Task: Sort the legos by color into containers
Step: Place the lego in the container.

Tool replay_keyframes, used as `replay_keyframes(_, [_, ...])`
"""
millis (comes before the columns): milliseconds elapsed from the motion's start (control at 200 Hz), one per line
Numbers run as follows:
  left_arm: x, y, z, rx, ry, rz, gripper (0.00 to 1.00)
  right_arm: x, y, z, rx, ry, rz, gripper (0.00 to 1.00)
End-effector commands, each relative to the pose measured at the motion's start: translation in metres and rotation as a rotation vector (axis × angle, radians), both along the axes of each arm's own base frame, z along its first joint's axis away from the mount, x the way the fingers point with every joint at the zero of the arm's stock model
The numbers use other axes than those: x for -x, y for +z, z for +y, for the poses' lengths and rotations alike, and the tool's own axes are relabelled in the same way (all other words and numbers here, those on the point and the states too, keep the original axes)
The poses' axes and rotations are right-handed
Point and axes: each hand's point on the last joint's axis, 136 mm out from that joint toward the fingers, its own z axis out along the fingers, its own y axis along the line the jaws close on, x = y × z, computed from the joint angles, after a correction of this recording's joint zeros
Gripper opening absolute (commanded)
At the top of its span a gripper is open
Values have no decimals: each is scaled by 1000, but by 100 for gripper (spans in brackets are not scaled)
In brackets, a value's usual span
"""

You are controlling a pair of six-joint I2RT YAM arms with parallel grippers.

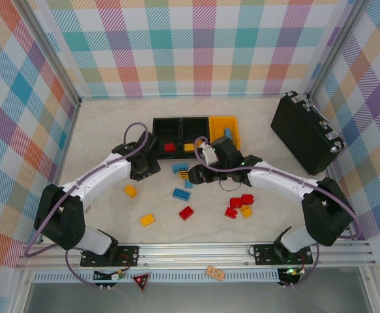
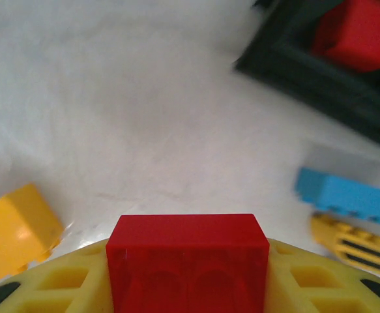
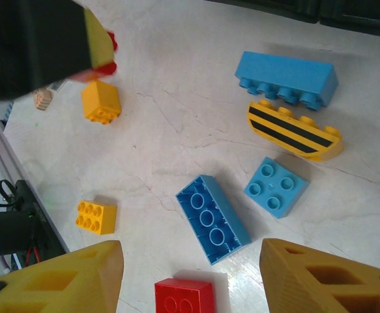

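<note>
A red brick sits nearest the left wrist lens, pinched between the yellow fingers of the left gripper. Bare table opens ahead of it, with a yellow cube at the left edge. To the right lie a long blue brick and a striped yellow piece, close together. Beyond them the corner of the left black bin holds another red block. The right gripper hangs with its fingers spread and nothing between them. Just below it lies a loose red brick, and in front of it an overturned blue brick and a small blue square. A small yellow brick lies off to the side. From above, the three containers stand in a row toward the far wall. The yellow bin is on the right, with a blue piece inside. Both wrists crowd the space just in front of the bins. The widest free table is on the far left and along the back wall. A black case blocks the right side, and a red-and-yellow cluster lies by the right arm's forearm.
</note>
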Motion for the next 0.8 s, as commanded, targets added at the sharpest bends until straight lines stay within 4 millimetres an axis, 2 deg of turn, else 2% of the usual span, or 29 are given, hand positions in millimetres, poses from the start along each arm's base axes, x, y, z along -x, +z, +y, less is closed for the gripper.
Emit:
replay_keyframes(0, [-14, 11, -7, -49, -81, -9, 46, -11, 22, -4, 11, -39, -60, 58])
replay_keyframes(190, [-50, 21, -37, 11, -138, -47, 46, -32, 33, -10, 26, -109, -69, 58])
replay_keyframes(370, [-82, 19, -56, 27, -174, -51, 47, -47, 39, -14, 57, -160, -73, 58])
replay_keyframes(590, [-119, 7, -60, 38, -156, -43, 46, -49, 37, -19, 67, -184, -66, 59])
replay_keyframes(795, [-142, -7, -60, 43, -150, -16, 47, -46, 33, -26, 77, -202, -62, 58])
